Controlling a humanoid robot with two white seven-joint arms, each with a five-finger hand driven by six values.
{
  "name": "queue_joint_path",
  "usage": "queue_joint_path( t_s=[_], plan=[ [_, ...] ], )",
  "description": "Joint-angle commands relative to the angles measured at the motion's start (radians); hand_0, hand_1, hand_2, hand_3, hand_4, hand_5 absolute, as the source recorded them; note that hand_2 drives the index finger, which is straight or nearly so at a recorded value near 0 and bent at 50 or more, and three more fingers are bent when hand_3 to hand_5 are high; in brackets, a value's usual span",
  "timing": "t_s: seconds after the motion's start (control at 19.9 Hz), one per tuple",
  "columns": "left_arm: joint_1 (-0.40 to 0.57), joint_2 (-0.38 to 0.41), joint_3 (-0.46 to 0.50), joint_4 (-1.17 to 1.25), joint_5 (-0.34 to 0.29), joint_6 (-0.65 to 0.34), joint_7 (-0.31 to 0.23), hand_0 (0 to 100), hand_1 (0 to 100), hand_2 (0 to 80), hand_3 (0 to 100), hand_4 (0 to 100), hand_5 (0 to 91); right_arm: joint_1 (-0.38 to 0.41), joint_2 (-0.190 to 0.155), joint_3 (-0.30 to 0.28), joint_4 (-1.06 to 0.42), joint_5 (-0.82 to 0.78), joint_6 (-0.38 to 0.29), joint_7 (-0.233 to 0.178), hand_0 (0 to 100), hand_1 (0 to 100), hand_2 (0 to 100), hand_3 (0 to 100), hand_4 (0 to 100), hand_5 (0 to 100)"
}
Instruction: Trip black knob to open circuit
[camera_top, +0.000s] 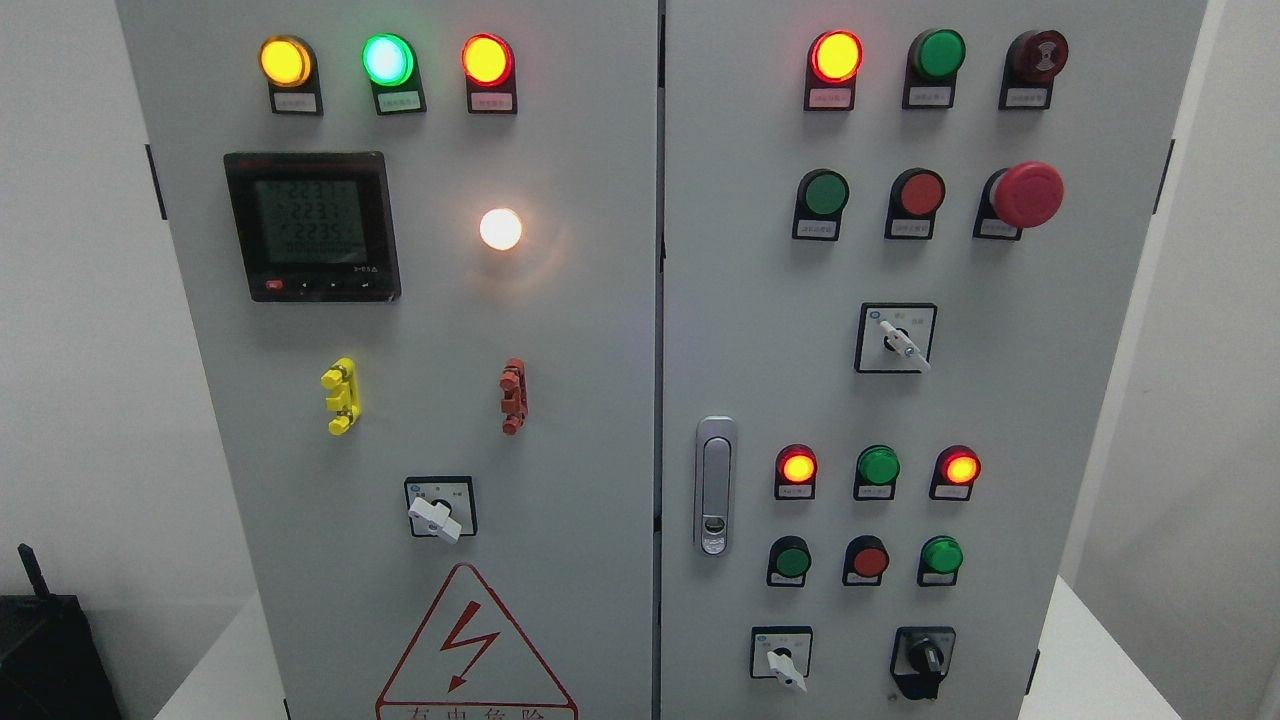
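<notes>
We face the panel with neither hand in view, so we cannot tell their state.

Nearest us, at the lower right of the grey metal cabinet's right door (1050, 400), sits the black rotary knob (925, 657), its handle's long axis running roughly vertical, just right of the white-handled selector switch (783, 665). Since it lies right of centre, we judge our right arm the nearer one for the reach. Farther up the door, the red mushroom stop button (1028, 194) stands well apart.

Head camera faces the cabinet (640, 300) squarely, close up.
</notes>
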Motion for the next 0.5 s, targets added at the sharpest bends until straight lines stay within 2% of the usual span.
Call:
queue_joint_path(
  t_s=[0.0,0.25,0.45],
  plan=[
    [0.0,0.0,-0.001,-0.016,0.0,0.0,0.001,12,39,0.0,0,0,0.0,-0.031,0.0,-0.001,-0.023,-0.029,-0.009,-0.013,0,5,0,0,0,0],
    [0.0,0.0,-0.001,-0.016,0.0,0.0,0.001,12,39,0.0,0,0,0.0,-0.066,-0.014,0.002,-0.06,-0.033,-0.027,-0.016,0,4,0,0,0,0],
    [0.0,0.0,-0.001,-0.016,0.0,0.0,0.001,12,39,0.0,0,0,0.0,-0.066,-0.026,0.002,-0.179,-0.035,-0.035,-0.036,0,2,0,0,0,0]
  ],
)
